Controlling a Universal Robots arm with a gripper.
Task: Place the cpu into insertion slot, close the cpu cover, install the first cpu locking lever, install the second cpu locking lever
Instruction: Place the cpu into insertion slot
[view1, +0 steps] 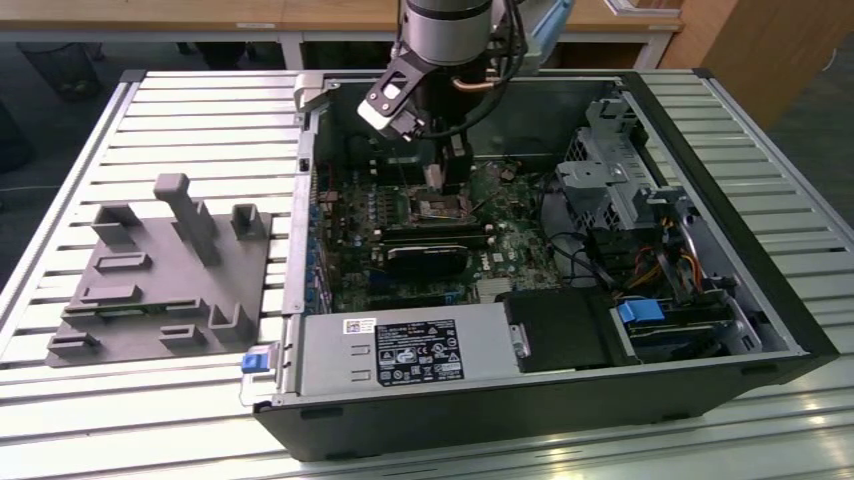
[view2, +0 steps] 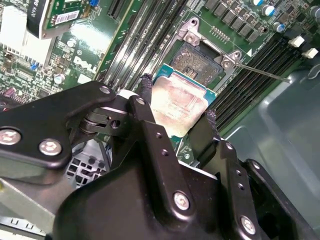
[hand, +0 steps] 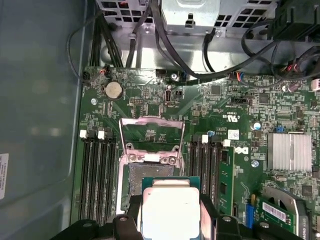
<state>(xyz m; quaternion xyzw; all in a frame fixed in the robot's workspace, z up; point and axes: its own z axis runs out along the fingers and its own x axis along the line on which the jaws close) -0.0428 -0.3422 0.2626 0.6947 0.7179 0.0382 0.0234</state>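
Silver-grey on top and edged in green, the small flat square cpu (hand: 171, 209) is pinched between the two black fingers (view2: 146, 90) of the arm's black metal gripper (view2: 178, 102). One finger presses on each of two opposite edges, so the pincer is clamped on the chip. In both wrist views the cpu hangs over the green motherboard (hand: 225, 107), overlapping one edge of the insertion slot (hand: 142, 179), a small square socket with a dark centre and a thin silvery rim; the rest of that centre lies bare. The cpu cover (hand: 151, 120), a thin silvery metal frame with a cut-out middle, is swung open off the socket, on the side away from the cpu. Long black memory slots (hand: 97, 170) run along both sides of the socket. In the exterior view the arm reaches down into the open black computer case (view1: 534, 415), which lies on a slatted metal table (view1: 200, 110). A grey plastic fixture block (view1: 160, 275) rests on the slats at the exterior view's left, apart from the case.
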